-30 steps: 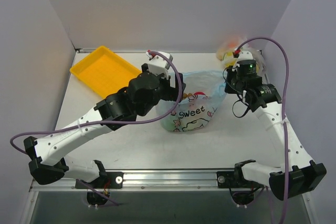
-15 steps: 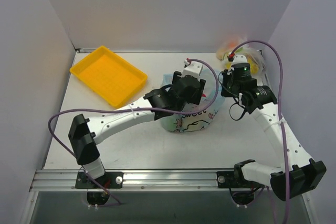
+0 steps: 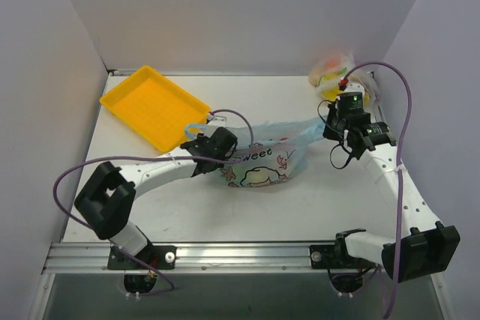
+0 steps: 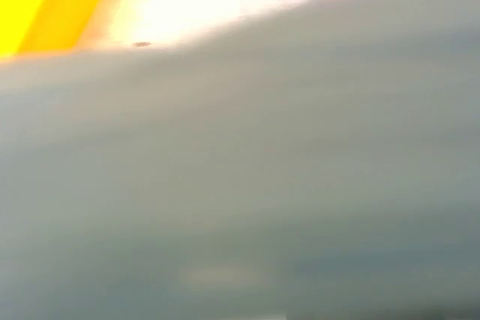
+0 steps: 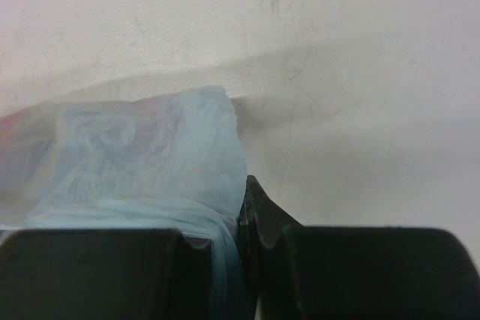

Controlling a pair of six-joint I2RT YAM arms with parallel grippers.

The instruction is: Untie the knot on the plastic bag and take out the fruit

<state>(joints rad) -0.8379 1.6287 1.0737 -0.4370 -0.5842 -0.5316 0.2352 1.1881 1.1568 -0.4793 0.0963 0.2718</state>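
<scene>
— So, which step are you at?

— I think at spreading the open bag's mouth. The bag point(image 3: 259, 168) lies in the middle of the desk point(image 3: 300, 207), pulled long between my two arms. My right tool point(image 5: 241, 215) is clenched on the thin blue plastic at the bag's upper right end. In the wrist view, the film is pinched between the two fingers.

— And the left one?

— My left tool point(image 3: 199, 137) is at the bag's left end, just beside the near corner of the yellow tray point(image 3: 142, 103). Its camera gives only a grey-blue blur with some yellow, so I cannot tell if it is grasping or released.

— Is the knot open?

— Yes, the bag's mouth is already open. The upper edge of the bag looks like one stretched strip. I judge the fruit is inside, because the bag bulges a little, but the white print hides it.

— What does the next move need?

— A firm hold on both ends and a slow pull apart. If the tie does not slip, one tool must let go and take the plastic nearer to the opening. The film is thin, so a hard pull could tear it.
</scene>
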